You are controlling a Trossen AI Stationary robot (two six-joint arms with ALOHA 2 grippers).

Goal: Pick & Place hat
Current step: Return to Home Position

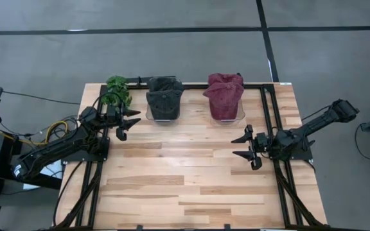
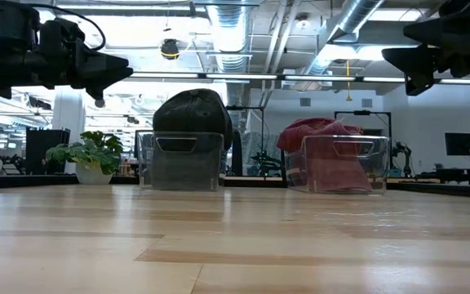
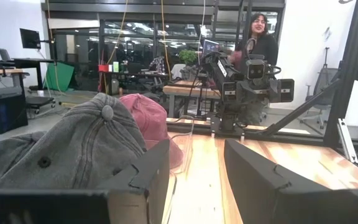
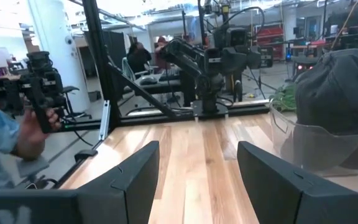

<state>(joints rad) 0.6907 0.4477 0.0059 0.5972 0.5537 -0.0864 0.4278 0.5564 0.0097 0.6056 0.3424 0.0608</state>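
Cap [image 1: 164, 96] in bin [image 1: 151, 117] near left gripper [image 1: 132, 122]

Black cap [image 1: 164, 96]: faded charcoal, washed look. Red cap [image 1: 224, 93]: dusty red, faded too. L bin [image 2: 149, 167] & R bin [image 2: 365, 167]: clear, no tint. Table [image 1: 185, 186]: pale wood planks, mixed tan/honey strips. Frame rails [image 1: 255, 86], L arm [image 1: 63, 144], R arm [image 1: 307, 131]: black. Plant [image 1: 117, 90]: green, w/ white pot [image 2: 93, 174]. Cables [image 1: 50, 133]: yellow. Floor [image 1: 172, 45]: grey, dark seam lines.
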